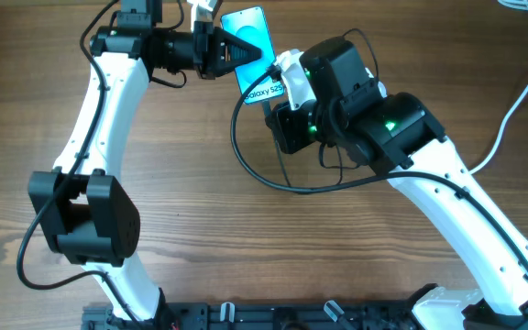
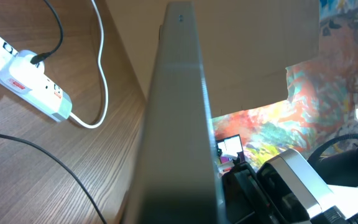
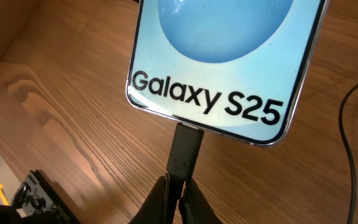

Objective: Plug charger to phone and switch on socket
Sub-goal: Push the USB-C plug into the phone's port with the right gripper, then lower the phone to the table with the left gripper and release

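Black charger [image 3: 185, 152], pinched by the right gripper [image 3: 179, 188], touches the bottom of the phone [image 3: 229, 62] (it says "Galaxy S25"); the left gripper [image 1: 224, 48] squeezes it.

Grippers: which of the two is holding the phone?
The left gripper, clamped on the phone; the right gripper instead pinches the charger connector at its bottom edge.

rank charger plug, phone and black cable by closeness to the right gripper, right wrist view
1. charger plug, held in the right gripper, bottom centre
2. phone, directly above the plug
3. black cable, at the right edge
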Robot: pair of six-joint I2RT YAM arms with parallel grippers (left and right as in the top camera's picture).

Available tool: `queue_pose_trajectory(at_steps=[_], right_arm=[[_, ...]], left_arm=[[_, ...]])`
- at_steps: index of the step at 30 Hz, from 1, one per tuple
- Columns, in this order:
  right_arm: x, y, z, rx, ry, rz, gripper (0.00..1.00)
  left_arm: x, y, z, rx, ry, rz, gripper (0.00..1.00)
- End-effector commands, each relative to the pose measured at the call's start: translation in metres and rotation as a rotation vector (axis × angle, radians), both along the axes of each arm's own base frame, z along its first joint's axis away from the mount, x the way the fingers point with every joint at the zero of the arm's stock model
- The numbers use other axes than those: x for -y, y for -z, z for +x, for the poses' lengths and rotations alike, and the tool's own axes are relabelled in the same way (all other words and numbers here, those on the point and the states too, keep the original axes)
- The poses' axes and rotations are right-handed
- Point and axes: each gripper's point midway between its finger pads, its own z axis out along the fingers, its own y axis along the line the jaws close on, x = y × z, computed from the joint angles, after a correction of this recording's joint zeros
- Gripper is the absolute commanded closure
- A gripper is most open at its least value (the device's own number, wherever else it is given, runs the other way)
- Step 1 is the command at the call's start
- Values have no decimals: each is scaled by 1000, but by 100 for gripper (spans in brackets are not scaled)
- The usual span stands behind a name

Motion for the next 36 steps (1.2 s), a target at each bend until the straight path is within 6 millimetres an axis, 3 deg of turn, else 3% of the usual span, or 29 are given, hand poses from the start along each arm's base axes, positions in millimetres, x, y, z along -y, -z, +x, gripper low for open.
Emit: queue_pose_trajectory(at_steps=[1,3,7,9,12,15,18,20,23,28,32,36], right_arm=[[-1,-37,38,200,52,27,91],[-2,-38,39,204,53,30,90],[-1,-42,38,207,53,33,78],[0,-43,36,198,55,30,66],[14,-50,34,189,137,25,55],[55,-57,34,167,319,-1,18],[108,-47,44,64,540,3,0],[143,-32,50,-3,650,-27,0],[174,-8,50,-91,726,-95,0],[179,33,49,-192,733,-169,0],[174,55,58,-246,722,-189,0],[172,70,65,-275,723,-208,0]], left_arm=[[23,-17,-29,9,102,-55,96],[23,-17,-29,10,102,-55,96],[23,-15,-28,10,94,-43,96],[23,-12,-26,14,80,-23,96],[22,-1,-18,20,36,41,96],[14,36,-5,-27,-80,247,96],[4,72,-6,-39,-114,429,96],[-3,105,-5,-80,-140,574,96],[8,145,-9,-151,-93,628,96],[23,220,-13,-250,2,675,96],[23,255,-17,-321,31,697,96],[28,276,-19,-333,51,705,96]])
